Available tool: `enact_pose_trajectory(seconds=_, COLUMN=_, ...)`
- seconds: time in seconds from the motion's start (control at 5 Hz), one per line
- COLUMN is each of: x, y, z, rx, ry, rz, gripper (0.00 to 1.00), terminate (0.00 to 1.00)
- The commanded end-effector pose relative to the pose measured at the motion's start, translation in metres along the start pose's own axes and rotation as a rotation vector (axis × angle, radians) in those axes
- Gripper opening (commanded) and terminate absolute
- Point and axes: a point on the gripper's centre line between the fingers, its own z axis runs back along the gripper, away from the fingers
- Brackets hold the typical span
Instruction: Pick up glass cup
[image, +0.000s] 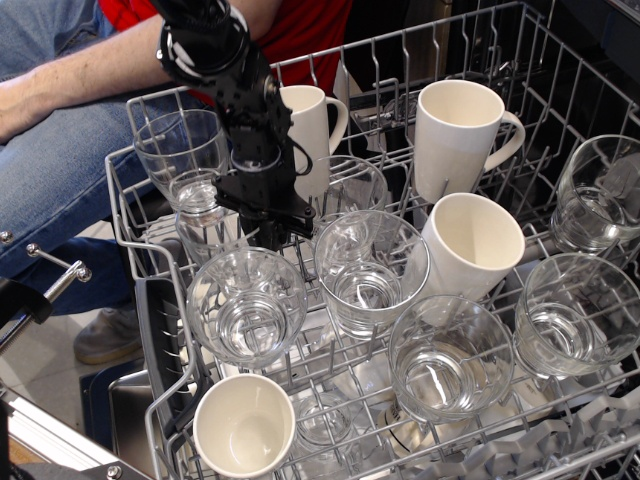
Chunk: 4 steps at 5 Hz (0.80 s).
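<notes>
Several clear glass cups stand in a wire dishwasher rack (128, 240). The closest one to my gripper is the glass cup (247, 305) at the front left, upright and standing in the rack. My black gripper (280, 238) hangs from the upper left, just above that cup's far rim, between it and the middle glass (355, 272). Its fingers look open and hold nothing. Another glass (185, 160) leans at the back left, beside the arm.
White handled mugs stand at the back (455, 125), (308, 120), and one (470, 245) leans in the middle. A small white handleless cup (245, 425) sits at the front left. More glasses sit at the right (575, 315), (600, 190). A person's arm and jeans (50, 180) are close behind the rack.
</notes>
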Motion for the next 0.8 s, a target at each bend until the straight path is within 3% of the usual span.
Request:
enact_pose_trajectory(seconds=0.0, x=0.019, y=-0.005, z=0.093, rx=0.066, ry=-0.159, rz=-0.003, gripper=0.00, terminate=0.00)
enact_pose_trajectory(seconds=0.2, x=0.025, y=-0.006, z=0.127, rx=0.105, ry=-0.171, rz=0.007, gripper=0.00, terminate=0.00)
enact_pose_trajectory(seconds=0.4, x=0.024, y=-0.003, z=0.153, rx=0.125, ry=-0.140, rz=0.015, gripper=0.00, terminate=0.00)
enact_pose_trajectory(seconds=0.6, x=0.014, y=-0.004, z=0.165, rx=0.166, ry=-0.125, rz=-0.010, gripper=0.00, terminate=1.00)
